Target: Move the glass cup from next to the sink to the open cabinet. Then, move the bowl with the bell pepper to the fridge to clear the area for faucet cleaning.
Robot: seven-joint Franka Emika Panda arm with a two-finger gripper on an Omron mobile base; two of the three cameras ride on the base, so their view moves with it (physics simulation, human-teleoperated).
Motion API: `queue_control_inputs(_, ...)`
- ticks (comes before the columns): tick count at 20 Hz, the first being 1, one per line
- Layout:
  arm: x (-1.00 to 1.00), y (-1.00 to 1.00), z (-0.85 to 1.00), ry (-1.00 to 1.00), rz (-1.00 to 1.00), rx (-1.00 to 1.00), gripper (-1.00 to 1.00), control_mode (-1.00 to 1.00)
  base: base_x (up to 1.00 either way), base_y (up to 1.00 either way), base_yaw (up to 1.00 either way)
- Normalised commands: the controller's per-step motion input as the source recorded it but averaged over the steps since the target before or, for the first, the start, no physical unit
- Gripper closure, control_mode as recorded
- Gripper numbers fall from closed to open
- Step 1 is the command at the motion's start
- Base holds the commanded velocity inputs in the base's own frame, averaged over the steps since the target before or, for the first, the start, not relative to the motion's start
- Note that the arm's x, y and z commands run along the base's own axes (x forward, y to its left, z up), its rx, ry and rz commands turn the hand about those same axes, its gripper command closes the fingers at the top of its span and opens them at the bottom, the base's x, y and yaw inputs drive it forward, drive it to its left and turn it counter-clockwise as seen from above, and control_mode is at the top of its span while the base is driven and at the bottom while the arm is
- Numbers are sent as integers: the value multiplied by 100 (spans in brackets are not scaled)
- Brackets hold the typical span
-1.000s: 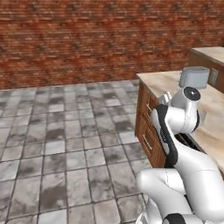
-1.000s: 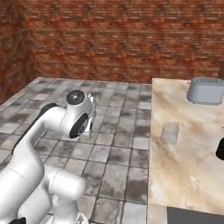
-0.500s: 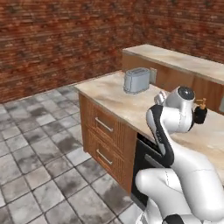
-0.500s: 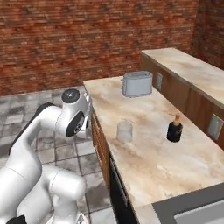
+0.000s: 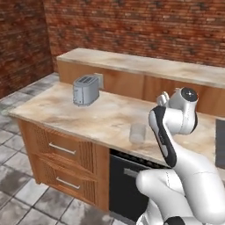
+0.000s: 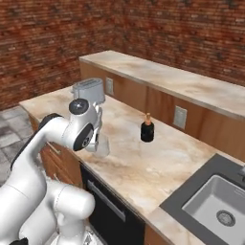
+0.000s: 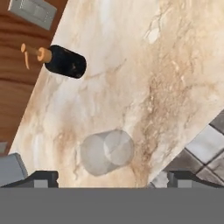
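setting: brick-walled kitchen, marble counter (image 5: 105,118) with a raised ledge behind
glass cup (image 7: 106,152): upright on the counter near its front edge, apart from everything else; also seen in the left base view (image 5: 138,133)
gripper (image 7: 113,178): above the cup, jaws spread wide and holding nothing, one dark tip on each side of the cup
bottle (image 7: 64,61): dark, pump-topped, standing well apart toward the back ledge
toaster (image 5: 86,89): grey, farther along the counter, well clear
sink (image 6: 216,202): at the far end of the counter, well apart from the cup
step in hand: judged to be the approach to grasp the cup
doing it well: centre the cup between the tips, come straight down, close gently around the wall below the rim, lift upright so it does not tip or slip
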Motion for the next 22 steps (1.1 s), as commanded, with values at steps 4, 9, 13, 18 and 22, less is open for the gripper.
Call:
queue_control_inputs(4, 0, 0, 0, 0, 0, 0, -100, 100, 35, 77, -49)
queue_control_inputs(9, 0, 0, 0, 0, 0, 0, -100, 100, 3, 50, -2)
queue_control_inputs(13, 7, -5, 0, 0, 0, 0, -100, -100, 7, 3, 1)
queue_control_inputs(18, 34, -55, -5, 3, 3, 4, -100, -100, 0, 0, 0)
queue_control_inputs(22, 15, -38, -32, 8, 13, 1, -100, -100, 0, 0, 0)
